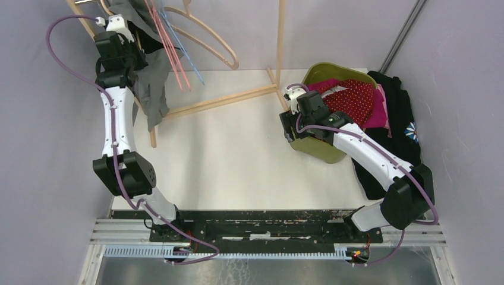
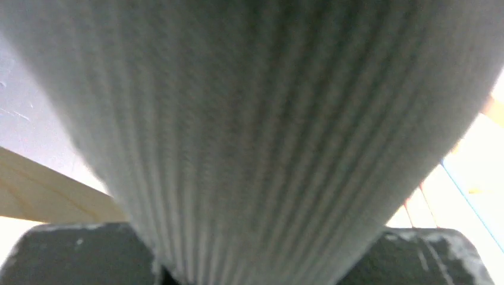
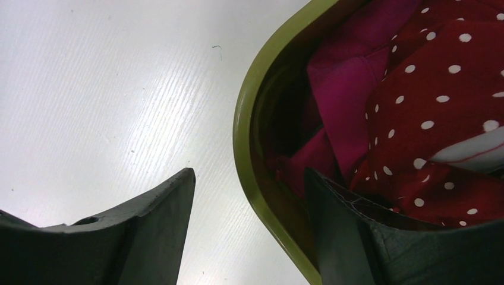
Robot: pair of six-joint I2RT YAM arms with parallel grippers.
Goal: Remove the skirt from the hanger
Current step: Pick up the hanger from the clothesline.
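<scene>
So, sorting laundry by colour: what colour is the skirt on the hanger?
Grey skirt, ribbed; clearest from left wrist.

No writing, label, brand mark or number can be read in any view. The black cloth garment (image 1: 397, 98) beside the olive-green plastic basket (image 1: 325, 153) bears a small white-and-blue flower motif, possibly a print, with no legible letters.

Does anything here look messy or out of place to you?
Yes. The green basket is overstuffed, and a black garment lies outside it, heaped along the right side of the table. The right gripper also has its jaws astride the basket's rim, one inside, one outside.
</scene>
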